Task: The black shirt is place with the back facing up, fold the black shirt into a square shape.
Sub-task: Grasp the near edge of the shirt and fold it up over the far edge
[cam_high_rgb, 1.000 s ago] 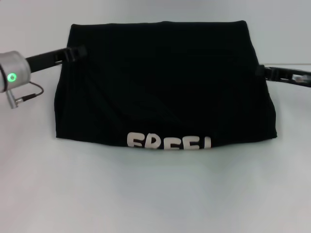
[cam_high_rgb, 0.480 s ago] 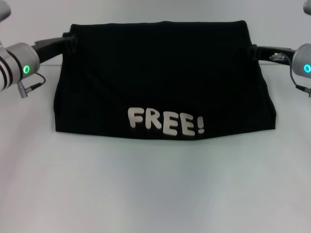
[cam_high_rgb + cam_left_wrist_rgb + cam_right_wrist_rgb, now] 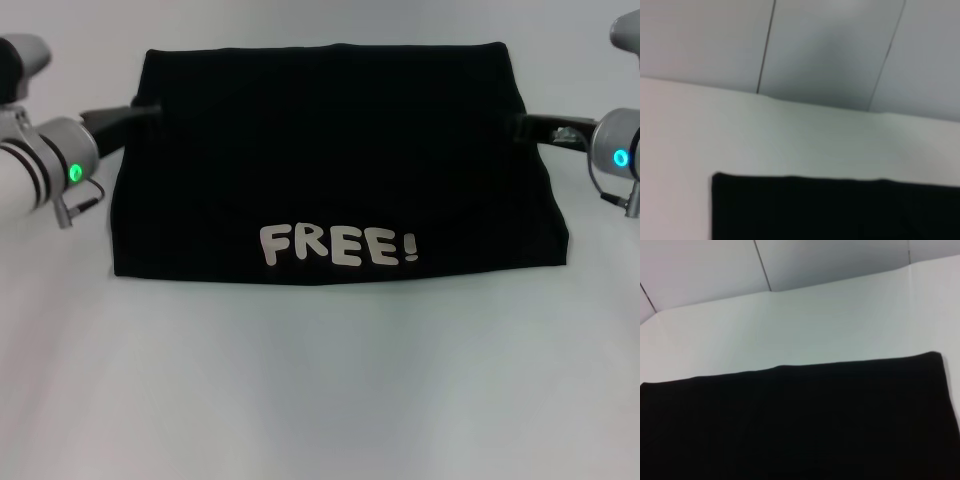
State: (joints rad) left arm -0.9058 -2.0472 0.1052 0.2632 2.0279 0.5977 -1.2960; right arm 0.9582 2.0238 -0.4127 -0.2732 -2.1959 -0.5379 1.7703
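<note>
The black shirt [image 3: 330, 160] lies folded flat on the white table [image 3: 320, 390], its white "FREE!" lettering [image 3: 338, 246] near the front edge; the left gripper [image 3: 140, 112] and the right gripper [image 3: 522, 126] touch its side edges; whether their fingers grip, I cannot tell.

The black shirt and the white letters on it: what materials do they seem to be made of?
The black shirt looks like soft matte fabric, probably cotton knit: it lies limp with rounded folded edges and shows no shine. The "FREE!" lettering seems to be a flat white print, perhaps vinyl or ink; the pictures do not settle which. The table beneath looks smooth, pale and matte.
</note>
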